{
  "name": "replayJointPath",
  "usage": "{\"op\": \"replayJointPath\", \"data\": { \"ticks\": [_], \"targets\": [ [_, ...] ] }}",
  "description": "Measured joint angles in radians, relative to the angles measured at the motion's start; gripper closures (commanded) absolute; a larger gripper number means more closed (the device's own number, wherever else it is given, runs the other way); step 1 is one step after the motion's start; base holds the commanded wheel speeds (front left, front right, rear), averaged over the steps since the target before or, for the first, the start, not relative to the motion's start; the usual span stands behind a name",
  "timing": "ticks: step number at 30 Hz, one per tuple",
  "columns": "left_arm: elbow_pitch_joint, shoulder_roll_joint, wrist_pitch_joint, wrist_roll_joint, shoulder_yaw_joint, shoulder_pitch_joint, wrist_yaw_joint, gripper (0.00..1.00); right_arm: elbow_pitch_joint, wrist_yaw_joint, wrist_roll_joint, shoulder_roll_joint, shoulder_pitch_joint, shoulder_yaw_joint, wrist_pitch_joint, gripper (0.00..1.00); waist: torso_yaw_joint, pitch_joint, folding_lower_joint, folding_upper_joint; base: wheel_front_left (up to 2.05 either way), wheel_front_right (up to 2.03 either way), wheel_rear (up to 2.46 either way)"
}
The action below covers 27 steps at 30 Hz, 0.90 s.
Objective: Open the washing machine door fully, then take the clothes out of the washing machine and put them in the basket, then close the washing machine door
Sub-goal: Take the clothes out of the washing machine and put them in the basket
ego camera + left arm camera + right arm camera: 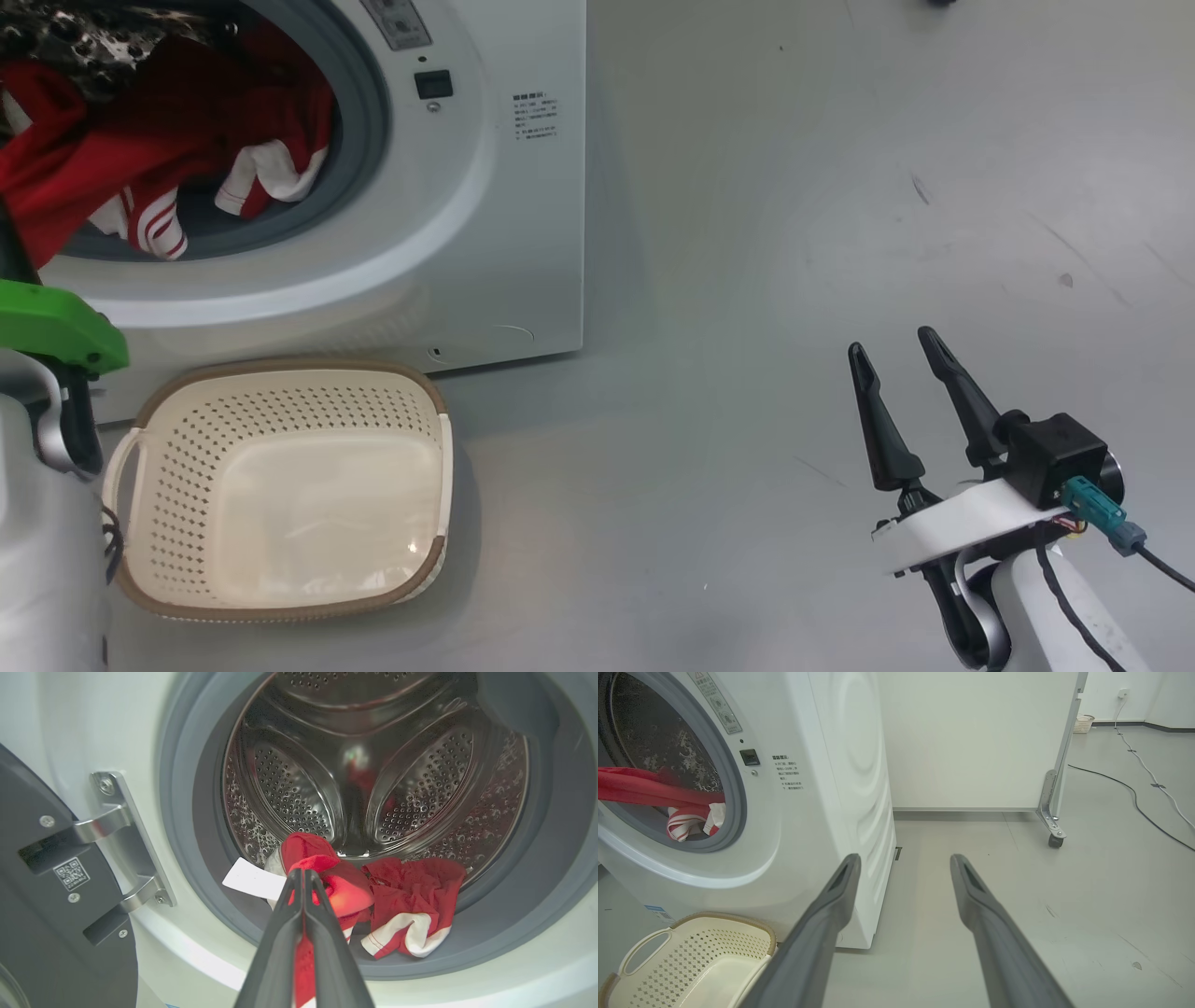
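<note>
Red clothes (pixel 411 891) lie at the mouth of the washing machine (pixel 523 233), spilling over its grey seal (pixel 514 924). One garment is pinched between the pressed-together jaws of the left gripper (pixel 303 875). The basket (pixel 280 373) stands on the floor (pixel 794 233) below. The right gripper (pixel 889 340) is well apart, jaws spread.

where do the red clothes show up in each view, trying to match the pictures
Head view: the clothes upper left, hanging over the lower rim of the washing machine.
Left wrist view: clothes lower centre in the opening, left gripper shut on a fold.
Right wrist view: clothes at the left edge, a taut red band across the opening.
Shared landmark: the grey rubber ring around the opening.
</note>
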Motion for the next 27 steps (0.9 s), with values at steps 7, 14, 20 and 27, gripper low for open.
{"op": "replayJointPath", "data": {
  "ticks": [7, 14, 20, 27],
  "targets": [
    [-0.051, -0.021, -0.048, -0.008, -0.016, 0.052, -0.068, 1.00, 0.002, -0.002, 0.000, -0.003, 0.039, 0.000, 0.000, 0.00, 0.031, -0.061, 0.0000, 0.0000, 0.00, 0.00, 0.00],
    [-0.158, -0.021, -0.056, 0.009, -0.054, 0.120, -0.095, 1.00, 0.000, -0.009, 0.000, -0.003, 0.074, 0.005, 0.000, 0.00, 0.060, -0.120, 0.0000, 0.0000, 0.00, 0.00, 0.00],
    [-0.328, -0.033, -0.055, 0.009, -0.041, 0.141, -0.096, 1.00, -0.015, -0.010, 0.000, -0.002, 0.094, 0.010, 0.000, 0.00, 0.074, -0.144, 0.0000, 0.0000, 0.00, 0.00, 0.00],
    [-0.547, -0.064, -0.056, 0.007, 0.004, 0.141, -0.097, 1.00, -0.032, -0.019, 0.000, -0.003, 0.107, 0.008, 0.000, 0.00, 0.083, -0.147, 0.0000, 0.0000, 0.00, 0.00, 0.00]
  ]
}}
